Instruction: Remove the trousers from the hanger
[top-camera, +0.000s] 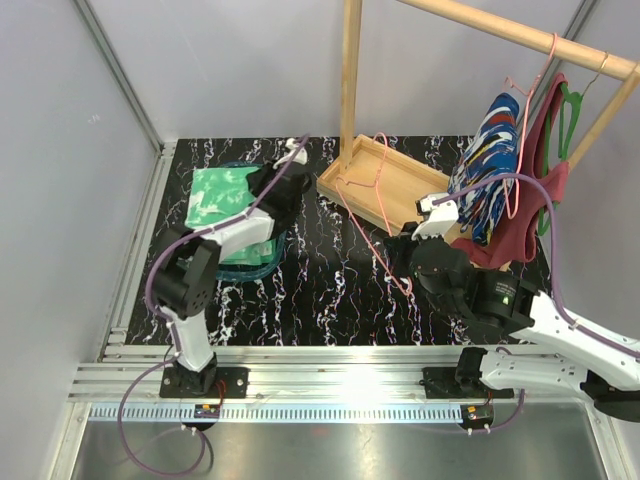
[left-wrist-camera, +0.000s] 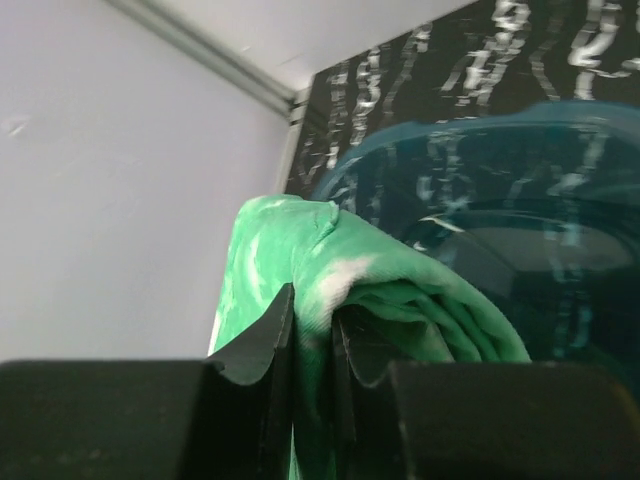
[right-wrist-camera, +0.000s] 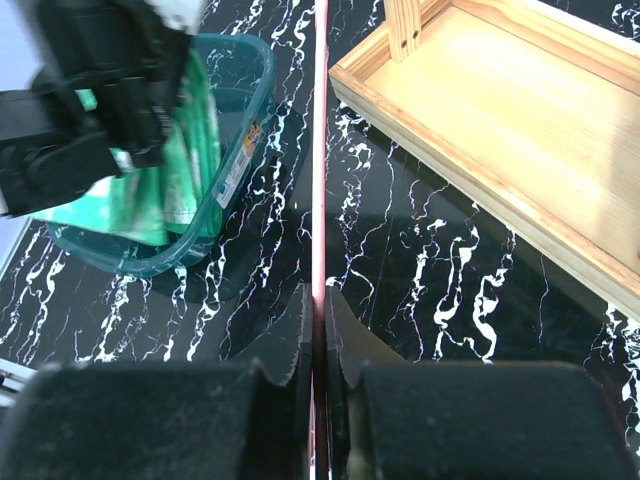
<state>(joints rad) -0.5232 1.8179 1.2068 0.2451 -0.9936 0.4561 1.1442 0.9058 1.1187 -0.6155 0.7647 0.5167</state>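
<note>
Your left hand (left-wrist-camera: 312, 310) is pressing its fingers nearly together on a fold of the green and white trousers (left-wrist-camera: 400, 290). It is holding them over the teal bin (left-wrist-camera: 560, 130), which is sitting on the surface (top-camera: 330, 290) left of the wooden tray (top-camera: 385, 180).

Your right hand (right-wrist-camera: 318, 300) is pinching a thin pink hanger wire (right-wrist-camera: 321, 150), jaws almost fully closed, just in front of the tray. That wire is running back toward the tray's near edge.

The blue patched trousers (top-camera: 490, 170) are hanging on a second pink hanger (top-camera: 515, 150) from the wooden rod (top-camera: 520, 30), above and right of the tray and touching the maroon tank top (top-camera: 520, 230).
</note>
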